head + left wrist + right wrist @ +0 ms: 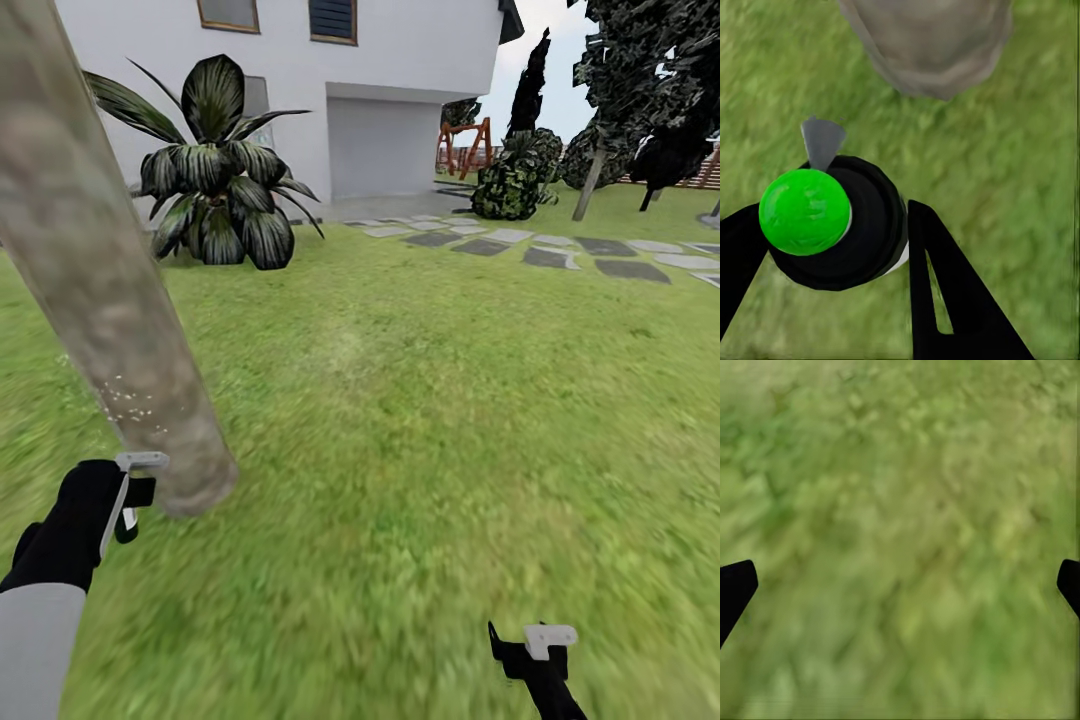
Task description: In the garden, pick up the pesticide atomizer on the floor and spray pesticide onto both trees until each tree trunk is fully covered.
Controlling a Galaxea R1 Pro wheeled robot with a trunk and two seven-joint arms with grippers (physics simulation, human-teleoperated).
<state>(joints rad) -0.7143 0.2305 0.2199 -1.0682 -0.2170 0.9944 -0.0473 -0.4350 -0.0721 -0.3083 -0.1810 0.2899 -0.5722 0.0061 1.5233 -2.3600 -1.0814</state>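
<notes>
Grass floor [420,420] spread across the whole head view, rough and green, running back to a white house [380,60] with a closed grey garage door [385,145]. A thick tree trunk [90,260], mottled beige and grey-brown, rose at a slant from the grass at the lower left up to the upper left corner of that view. A scatter of small white specks [130,405] lay on the trunk low down, just above the left gripper.

The left gripper [130,500] sat right beside the trunk's base, its light grey arm coming up from the lower left corner. In the left wrist view its black fingers [952,300] stood closed on either side of the pesticide atomizer [840,221], a black round body with a bright green cap [804,211] and a grey nozzle [821,142] aimed toward the trunk [930,45], which stood near, with a strip of grass between.

The right gripper [535,645] hung low over the grass near the bottom edge of the head view, well apart from the trunk. In the right wrist view its dark fingertips [735,585] stood wide apart at the two sides, with nothing but blurred grass [900,540] between them.

Behind, a broad-leaved dark plant [215,170] grew by the house wall, grey stepping stones [560,250] crossed the lawn at the right, and dark conifers [650,90] and a shrub [515,175] stood at the far right.
</notes>
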